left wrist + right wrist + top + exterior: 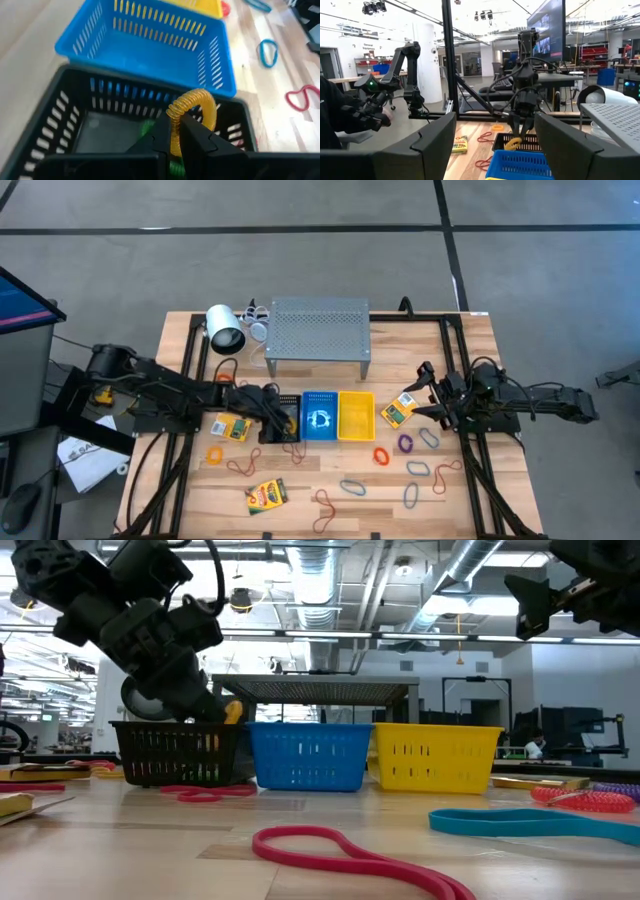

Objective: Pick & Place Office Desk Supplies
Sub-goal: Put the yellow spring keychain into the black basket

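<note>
My left gripper point(178, 131) is shut on an orange coiled band loop point(194, 106) over the black basket point(75, 100), which stands left of the blue basket point(320, 417) and the yellow basket point(356, 415). Something green point(146, 127) lies inside the black basket. My right gripper point(422, 394) waits open at the table's right, near a crayon box point(398, 411). Two more crayon boxes point(232, 426) point(266, 495) and loose bands, such as an orange one point(381, 455) and a purple one point(405, 443), lie flat on the table. My left gripper pinches one side of the orange coiled loop point(175, 135) between its two fingertips. The fingers slant down from the table's left. The rest of the loop arcs out beyond the fingertips, over the black basket's opening near its rim point(233, 712).
A grey perforated shelf point(318, 330) and a white cylinder point(225, 330) stand at the far side behind the baskets. Red and teal bands point(340, 852) point(520, 824) lie on the near table. A dark frame point(455, 380) runs along the table's sides.
</note>
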